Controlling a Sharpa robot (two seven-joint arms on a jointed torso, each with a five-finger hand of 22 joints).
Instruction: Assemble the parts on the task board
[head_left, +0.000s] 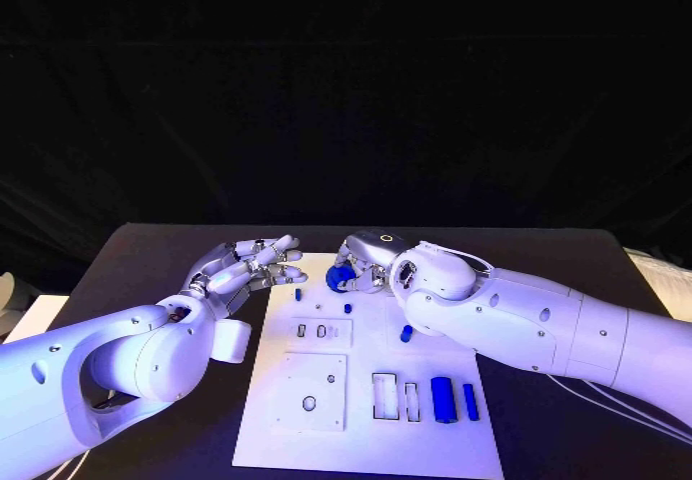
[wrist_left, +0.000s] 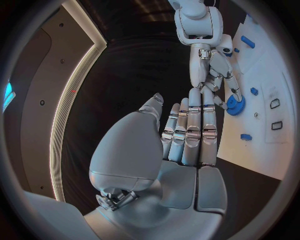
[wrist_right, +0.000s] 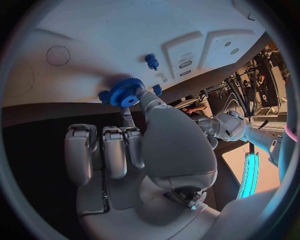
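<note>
The white task board (head_left: 378, 432) lies in the middle of the black table. My right hand (head_left: 372, 262) is over the board's far left corner and pinches a blue gear (head_left: 342, 278) between thumb and a finger; the right wrist view shows the gear (wrist_right: 127, 92) at the fingertips, just above the board. My left hand (head_left: 245, 266) hovers to the left of the board's far edge, fingers stretched out and holding nothing. In the left wrist view my left hand (wrist_left: 187, 135) points toward my right hand. A small blue peg (head_left: 299, 294) stands on the board near it.
Two more small blue pieces (head_left: 348, 307) (head_left: 407, 332) are on the board's middle. Two blue cylinders (head_left: 441, 399) (head_left: 470, 401) lie at its near right beside rectangular slots (head_left: 385, 395). Raised white plates (head_left: 312, 392) take up the near left. Black table surrounds the board.
</note>
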